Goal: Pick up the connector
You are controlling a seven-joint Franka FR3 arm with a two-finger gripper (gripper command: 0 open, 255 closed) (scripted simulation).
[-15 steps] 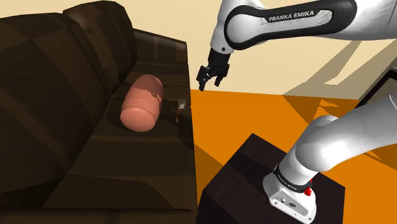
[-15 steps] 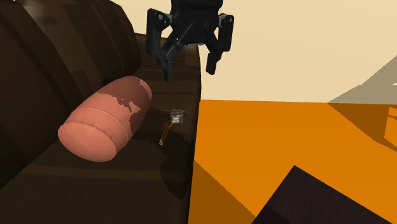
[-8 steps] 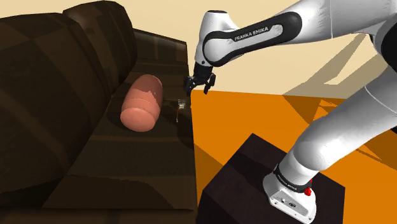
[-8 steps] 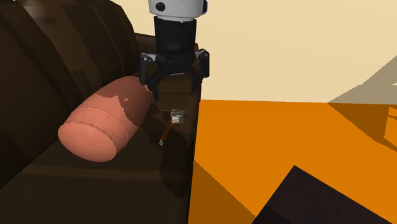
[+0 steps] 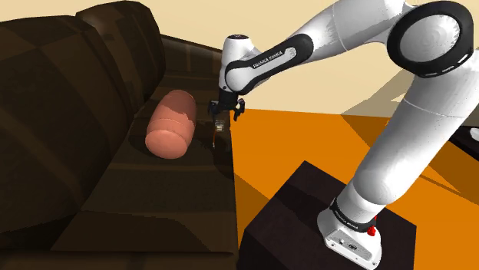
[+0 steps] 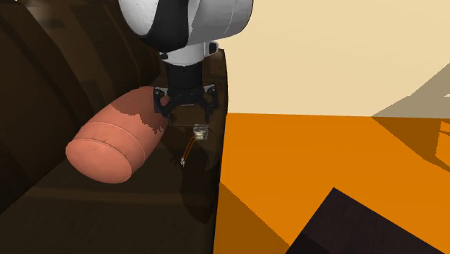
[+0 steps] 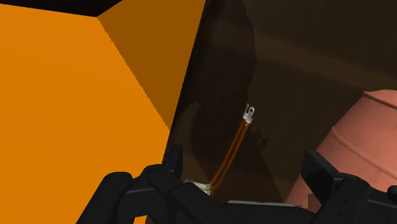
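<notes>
**Approach stage of the pick, nothing grasped yet.** The white Franka arm [image 5: 338, 34] reaches from its dark stand [image 5: 295, 218] to the front edge of a dark brown sofa [image 5: 84, 165].

The connector [image 5: 218, 130] lies flat on the seat cushion, close to the edge that drops to the orange floor [image 5: 307, 142]. In the shoulder view it sits at 3 o'clock of a salmon-pink bolster cushion [image 5: 172, 123], near it but apart.

In the second exterior view its clear plug [image 6: 200, 131] points toward 12 o'clock. Its orange lead [image 6: 188, 150] trails off toward 7 o'clock.

The black gripper [image 6: 186, 112] hovers just above the plug, at about 11 o'clock of it in this view, pointing down at the seat.

In the wrist view the fingers [image 7: 173, 164] stand well apart. The jaws are released and clasp nothing. The plug lies low between them, much nearer one finger than the other, and the lead runs away from the hand along the seat. Whether that finger grazes the plug cannot be told.

**Progress.** Judged from these views, the reach is nearly finished and the grasp is not yet begun. What is left:
- a small sideways correction to centre the plug;
- the final drop to the cushion;
- closing the jaws on the plug;
- the lift.

The part is small and sits near the seat edge, so a nudge could push it off.
</notes>
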